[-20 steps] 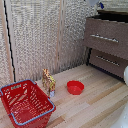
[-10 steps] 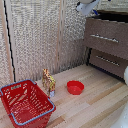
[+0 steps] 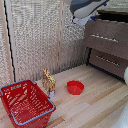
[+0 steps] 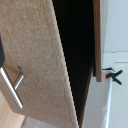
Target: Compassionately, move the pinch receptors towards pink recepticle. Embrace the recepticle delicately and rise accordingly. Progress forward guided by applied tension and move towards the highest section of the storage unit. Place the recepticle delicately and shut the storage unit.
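Observation:
The white arm hangs at the top of the exterior view, and its white gripper block sits just above the upper front corner of the dark brown storage unit. The fingers show there. The highest drawer, with its silver bar handle, stands out further than the drawer below. In the wrist view a wood drawer front with a silver handle lies beside a dark open gap. The pink recepticle is out of view in both views.
A red mesh basket stands on the wooden floor at the exterior view's left. A toy giraffe is next to it, with a flat red bowl further right. A slatted wall runs behind them.
The arm has come down and toward the exterior view's left, from barely showing at the top edge to well in view by the dresser's top corner. Basket, giraffe and bowl stayed put.

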Available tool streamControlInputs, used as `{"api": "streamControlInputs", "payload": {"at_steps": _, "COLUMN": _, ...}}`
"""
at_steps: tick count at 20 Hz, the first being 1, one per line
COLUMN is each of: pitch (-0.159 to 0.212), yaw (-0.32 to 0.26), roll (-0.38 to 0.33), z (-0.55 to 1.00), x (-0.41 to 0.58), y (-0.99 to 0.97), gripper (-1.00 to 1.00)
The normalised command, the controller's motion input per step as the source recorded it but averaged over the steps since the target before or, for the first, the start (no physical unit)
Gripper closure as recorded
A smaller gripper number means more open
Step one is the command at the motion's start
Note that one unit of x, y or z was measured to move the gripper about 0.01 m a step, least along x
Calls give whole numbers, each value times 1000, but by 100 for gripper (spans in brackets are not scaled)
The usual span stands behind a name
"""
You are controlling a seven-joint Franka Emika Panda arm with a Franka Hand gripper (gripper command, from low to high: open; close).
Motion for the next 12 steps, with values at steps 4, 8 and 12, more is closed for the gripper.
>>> {"api": "streamControlInputs", "payload": {"at_steps": 4, "pitch": 164, "yaw": 117, "roll": -253, "z": -505, "x": 0, "y": 339, "gripper": -100}}
{"api": "streamControlInputs", "payload": {"at_steps": 8, "pitch": 118, "yaw": 119, "roll": -216, "z": -651, "x": -14, "y": 329, "gripper": -100}}
{"api": "streamControlInputs", "payload": {"at_steps": 12, "pitch": 36, "yaw": 77, "roll": -145, "z": -706, "x": -92, "y": 73, "gripper": -100}}
